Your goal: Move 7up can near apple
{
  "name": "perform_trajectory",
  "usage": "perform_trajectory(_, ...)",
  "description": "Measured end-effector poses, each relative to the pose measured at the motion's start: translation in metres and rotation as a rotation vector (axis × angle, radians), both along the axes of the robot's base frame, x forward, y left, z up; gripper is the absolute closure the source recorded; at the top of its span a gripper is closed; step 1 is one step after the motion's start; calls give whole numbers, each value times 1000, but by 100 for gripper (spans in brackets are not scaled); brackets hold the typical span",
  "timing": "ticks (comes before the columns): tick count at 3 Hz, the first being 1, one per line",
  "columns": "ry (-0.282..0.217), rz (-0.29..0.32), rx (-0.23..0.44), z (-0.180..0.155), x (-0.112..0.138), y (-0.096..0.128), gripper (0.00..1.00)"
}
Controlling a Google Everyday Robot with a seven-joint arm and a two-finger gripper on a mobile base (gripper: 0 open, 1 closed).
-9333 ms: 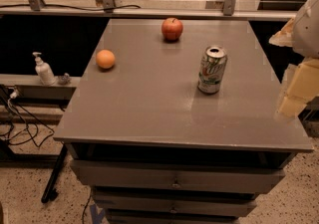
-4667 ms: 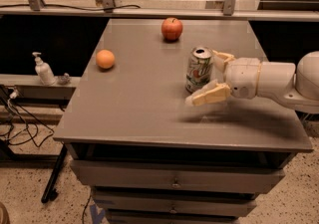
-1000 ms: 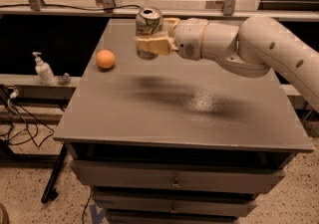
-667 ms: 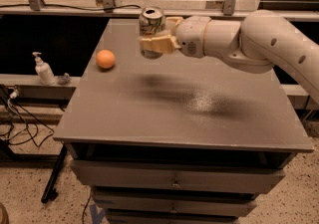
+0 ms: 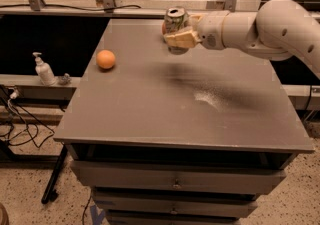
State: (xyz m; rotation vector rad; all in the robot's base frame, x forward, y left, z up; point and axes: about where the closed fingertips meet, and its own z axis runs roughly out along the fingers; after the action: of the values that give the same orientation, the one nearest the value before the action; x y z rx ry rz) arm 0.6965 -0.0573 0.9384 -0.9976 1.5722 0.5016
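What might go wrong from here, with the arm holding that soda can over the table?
The gripper is shut on the 7up can, above the far side of the table. The apple sits almost hidden right behind the can, so lowering it there might knock the apple rolling toward the far edge. The can could also tip if released before standing flat.

No text can be read, even on the 7up can (image 5: pixel 175 18) clasped by the gripper (image 5: pixel 179 38) over the far edge of the surface (image 5: pixel 150 109).
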Motion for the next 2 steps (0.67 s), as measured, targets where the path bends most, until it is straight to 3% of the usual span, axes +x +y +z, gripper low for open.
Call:
perform_trajectory(1, 32, -73, -13, -19, 34, -36, 100)
perform_trajectory(2, 50, -124, 13, -33, 66, -57, 100)
